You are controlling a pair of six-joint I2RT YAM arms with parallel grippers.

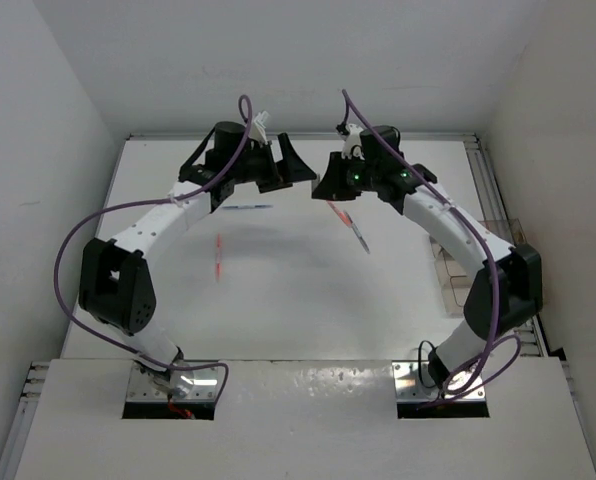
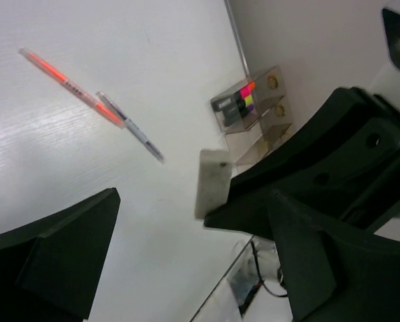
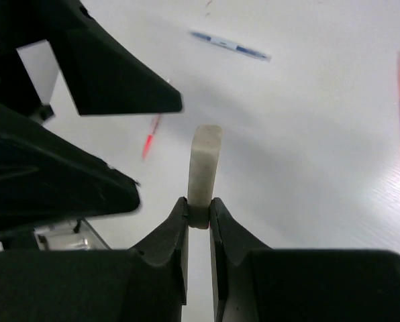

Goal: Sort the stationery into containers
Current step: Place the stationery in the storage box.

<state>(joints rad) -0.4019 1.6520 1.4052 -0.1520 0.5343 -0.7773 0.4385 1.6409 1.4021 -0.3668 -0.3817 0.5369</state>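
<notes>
Right gripper [image 3: 198, 213] pinches a pale, matte eraser block [image 3: 205, 161] over the white table [image 2: 139, 40]
Its jaws are nearly closed on one end of the flat, round-cornered slab; the left gripper [image 1: 290, 170] hangs close by, spread wide and empty. Clear plastic boxes [image 2: 274, 80] sit by the table's edge, one holding stubby highlighters [image 2: 242, 99] with pink and yellow ends

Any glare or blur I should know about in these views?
Top external: even light, no glare. Left wrist: sheen on the table at left, clear box readable. Right wrist: eraser sharp in the right gripper, red pen beyond it blurred.
</notes>
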